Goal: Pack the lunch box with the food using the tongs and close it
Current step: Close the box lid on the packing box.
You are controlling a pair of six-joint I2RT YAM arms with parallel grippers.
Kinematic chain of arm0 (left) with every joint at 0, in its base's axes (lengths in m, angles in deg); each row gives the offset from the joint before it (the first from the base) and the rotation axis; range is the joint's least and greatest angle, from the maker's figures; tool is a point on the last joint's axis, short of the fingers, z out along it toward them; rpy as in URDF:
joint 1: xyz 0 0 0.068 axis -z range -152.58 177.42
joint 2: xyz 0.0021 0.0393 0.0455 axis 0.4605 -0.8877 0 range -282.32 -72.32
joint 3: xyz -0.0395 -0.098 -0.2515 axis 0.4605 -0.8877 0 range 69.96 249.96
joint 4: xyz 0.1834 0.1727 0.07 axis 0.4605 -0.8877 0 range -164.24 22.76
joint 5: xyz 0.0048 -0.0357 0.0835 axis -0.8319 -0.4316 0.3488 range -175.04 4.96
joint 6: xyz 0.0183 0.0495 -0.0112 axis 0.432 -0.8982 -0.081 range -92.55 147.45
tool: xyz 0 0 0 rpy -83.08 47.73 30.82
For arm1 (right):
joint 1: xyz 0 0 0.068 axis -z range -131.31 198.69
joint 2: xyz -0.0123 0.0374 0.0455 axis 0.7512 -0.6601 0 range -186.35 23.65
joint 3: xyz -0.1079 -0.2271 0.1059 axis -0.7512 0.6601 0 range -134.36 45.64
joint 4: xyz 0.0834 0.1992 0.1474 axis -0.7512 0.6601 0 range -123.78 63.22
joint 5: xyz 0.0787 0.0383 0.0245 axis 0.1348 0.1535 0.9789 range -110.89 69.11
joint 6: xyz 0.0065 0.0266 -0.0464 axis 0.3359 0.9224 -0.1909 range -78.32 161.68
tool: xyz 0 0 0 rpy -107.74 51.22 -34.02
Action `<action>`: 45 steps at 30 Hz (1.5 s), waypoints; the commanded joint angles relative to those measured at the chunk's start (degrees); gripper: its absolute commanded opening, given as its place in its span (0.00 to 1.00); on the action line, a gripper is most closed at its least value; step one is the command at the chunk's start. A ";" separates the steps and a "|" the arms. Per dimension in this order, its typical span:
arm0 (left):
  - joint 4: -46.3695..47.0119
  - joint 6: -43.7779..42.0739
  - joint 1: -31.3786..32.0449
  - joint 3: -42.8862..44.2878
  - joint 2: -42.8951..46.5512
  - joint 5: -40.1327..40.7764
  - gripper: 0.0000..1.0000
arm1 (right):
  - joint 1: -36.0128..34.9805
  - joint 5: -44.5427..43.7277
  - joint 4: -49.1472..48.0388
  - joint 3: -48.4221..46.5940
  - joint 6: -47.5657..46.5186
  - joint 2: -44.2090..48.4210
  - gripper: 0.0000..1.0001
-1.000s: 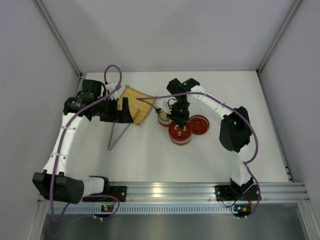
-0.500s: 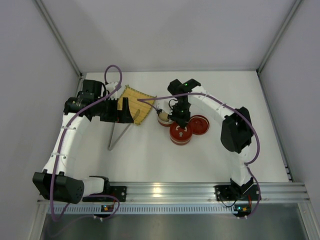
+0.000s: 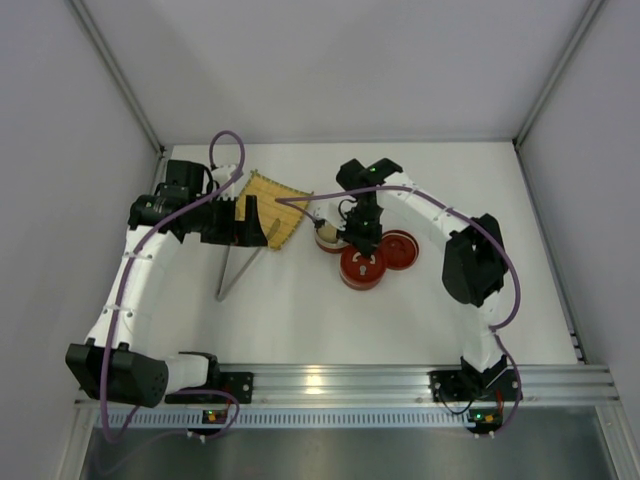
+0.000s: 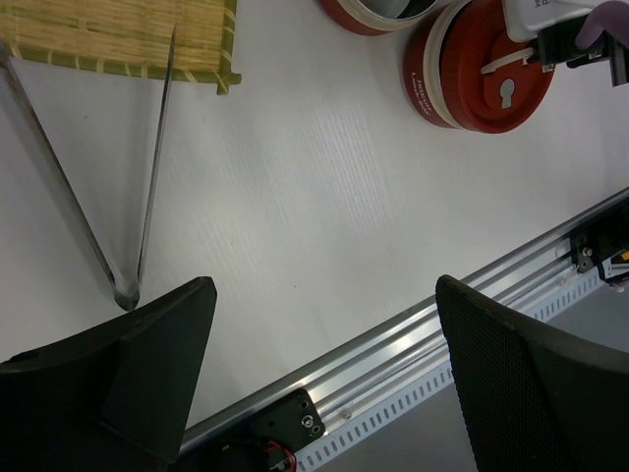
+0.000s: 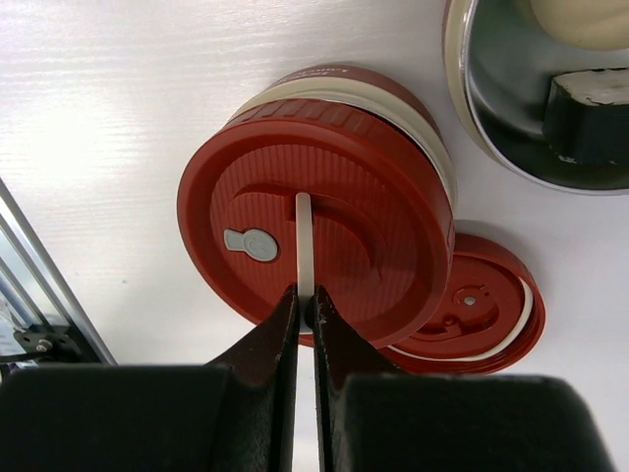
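Note:
My right gripper is shut on the white strap handle of the red round lunch box lid, which sits on a cream-banded tier. Beside it an open steel tier holds food: a white round piece and a white-and-dark piece. The silver tongs lie on the table, their tips on the yellow mat and their joint toward the near edge. My left gripper hangs open and empty above the table, next to the tongs.
A second red lid lies to the right of the held one, partly under it in the right wrist view. The open tier is just left of the right gripper. The aluminium rail runs along the near edge.
The right gripper and the red lidded tier have shifted very slightly to the right. The left arm and the tongs have not moved.

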 commanded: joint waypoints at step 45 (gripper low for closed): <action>2.26 -0.10 -0.28 -1.42 -0.09 -0.49 0.98 | 3.07 5.61 11.04 -3.53 -3.48 -3.70 0.00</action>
